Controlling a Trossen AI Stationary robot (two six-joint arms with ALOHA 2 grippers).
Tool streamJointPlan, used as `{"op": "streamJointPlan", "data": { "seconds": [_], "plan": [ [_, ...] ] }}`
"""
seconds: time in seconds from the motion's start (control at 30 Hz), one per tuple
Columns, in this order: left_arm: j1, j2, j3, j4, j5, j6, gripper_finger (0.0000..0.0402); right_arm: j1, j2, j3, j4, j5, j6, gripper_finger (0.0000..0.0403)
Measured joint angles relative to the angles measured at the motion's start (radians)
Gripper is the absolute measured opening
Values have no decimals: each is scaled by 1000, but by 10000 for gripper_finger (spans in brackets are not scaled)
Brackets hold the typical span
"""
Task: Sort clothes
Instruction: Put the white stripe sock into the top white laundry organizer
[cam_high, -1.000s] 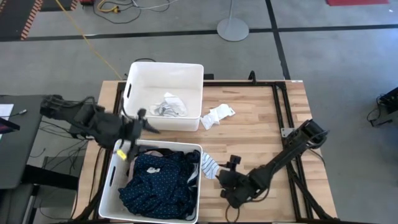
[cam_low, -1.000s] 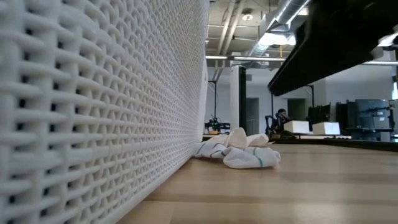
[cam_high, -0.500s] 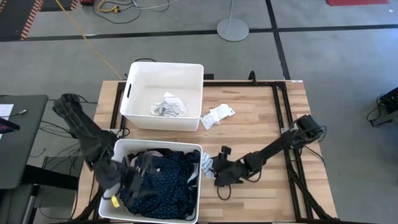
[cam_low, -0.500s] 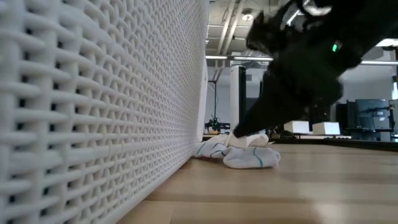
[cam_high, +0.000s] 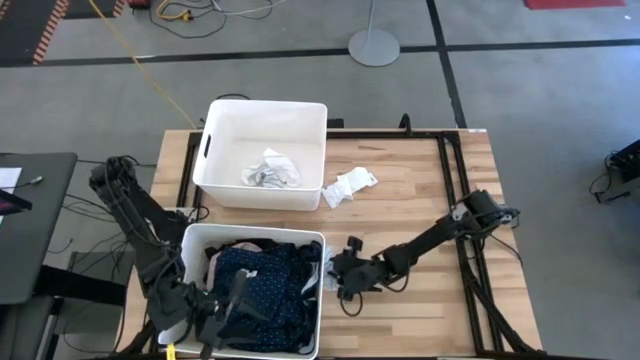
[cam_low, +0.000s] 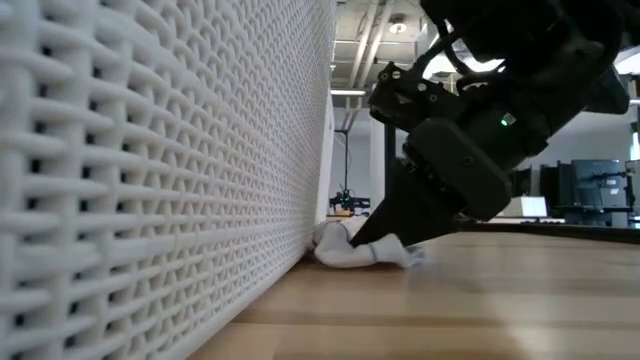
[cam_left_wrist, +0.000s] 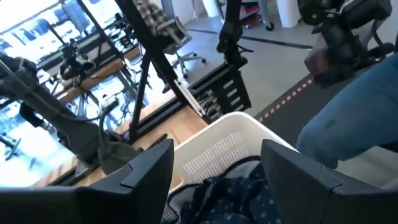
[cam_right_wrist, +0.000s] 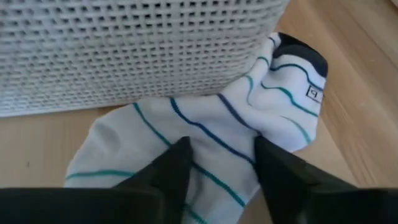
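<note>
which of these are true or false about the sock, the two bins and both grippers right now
1. The right gripper is down on the striped sock beside the near bin. True.
2. The striped sock lies inside the far bin. False: it lies on the table, against the near bin's wall.
3. The near bin holds the navy dotted piece. True.
4. The left gripper hovers over the far bin. False: it is over the near bin.
5. The far bin is empty. False: a small pale garment lies in it.
6. A white sock lies on the table beside the far bin. True.
</note>
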Motion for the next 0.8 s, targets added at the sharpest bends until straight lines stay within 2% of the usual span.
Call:
{"op": "streamJointPlan", "data": {
  "seconds": [0.27, 0.33, 0.5, 0.8],
  "plan": [
    [0, 0, 0, -15, 0, -44, 235, 33, -53, -4, -113, 5, 8, 39],
    [0, 0, 0, -16, 0, -48, 235, 44, -75, -5, -157, 1, 8, 14],
    [0, 0, 0, -20, 0, -52, 235, 80, -139, -8, -296, 8, 69, 11],
    [1, 0, 0, -21, 0, -52, 235, 175, -293, -11, -476, 144, 169, 2]
  ]
}}
